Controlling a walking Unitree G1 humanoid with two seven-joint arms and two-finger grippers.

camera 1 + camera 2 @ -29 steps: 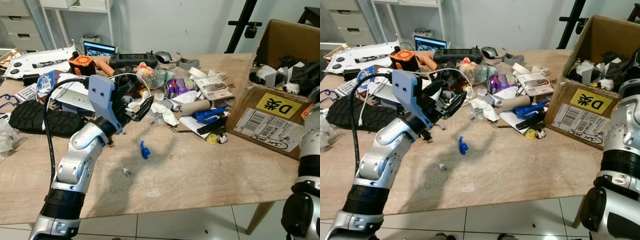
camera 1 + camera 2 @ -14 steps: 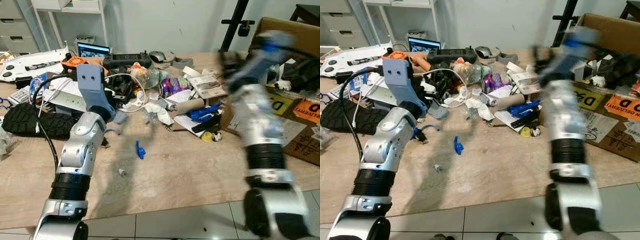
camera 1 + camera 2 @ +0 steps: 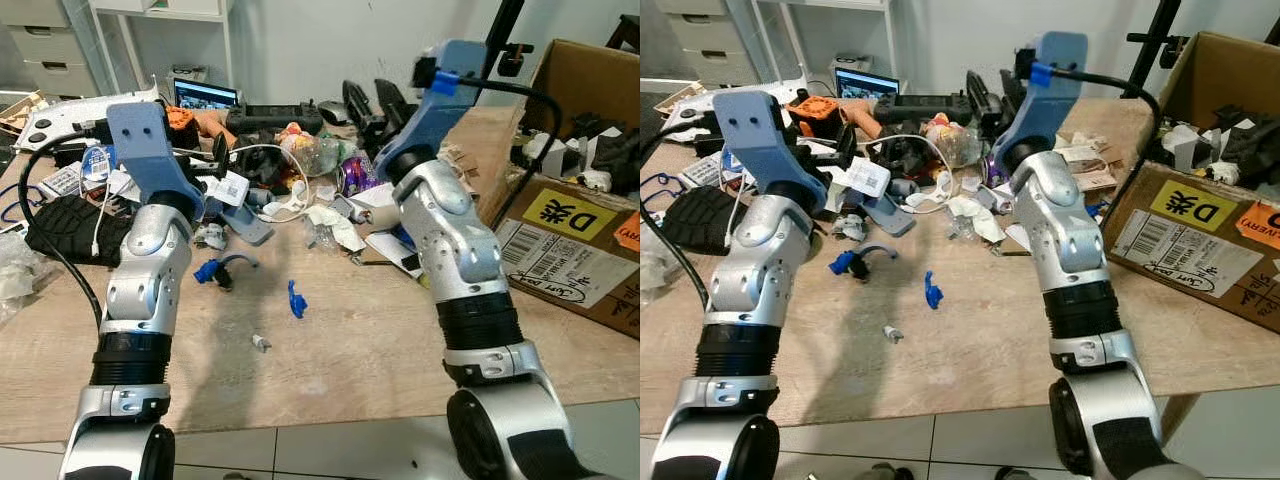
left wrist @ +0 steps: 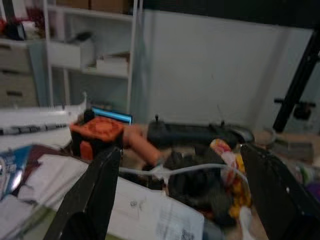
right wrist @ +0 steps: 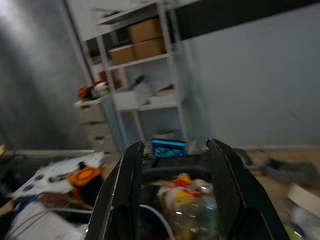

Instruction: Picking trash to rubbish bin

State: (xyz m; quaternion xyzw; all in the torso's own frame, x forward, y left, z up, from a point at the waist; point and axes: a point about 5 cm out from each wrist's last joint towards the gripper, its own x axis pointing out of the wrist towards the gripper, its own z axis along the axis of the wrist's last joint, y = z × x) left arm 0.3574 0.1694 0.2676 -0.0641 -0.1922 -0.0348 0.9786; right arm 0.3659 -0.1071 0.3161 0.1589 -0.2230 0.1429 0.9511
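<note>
Swinging up from your right side, the right arm now stands over the middle of the counter (image 3: 330,370), where a second ago it hung low at the edge of view and half a second ago was only a blur in front of the cardboard box (image 3: 575,240); the right hand (image 3: 372,100) hangs above the far heap of trash, its two black fingers spread apart with nothing between them, and in its wrist view they frame a crumpled clear plastic bottle (image 5: 187,210); that suggests the bottle is your next pick, though nothing is gripped yet. Your left hand (image 4: 185,200) has pulled back and risen toward the clutter at the left; its fingers are also wide apart and empty, pointing at the orange block (image 4: 97,135) and the black controller (image 4: 192,134) behind a white cable. The small blue clip (image 3: 295,299) and the grey scrap (image 3: 260,343) lie loose on the bare wood between the arms, untouched; the box, already holding some rubbish, sits well to your right, so whatever you lift must travel across to it. The camera has shifted slightly too.
</note>
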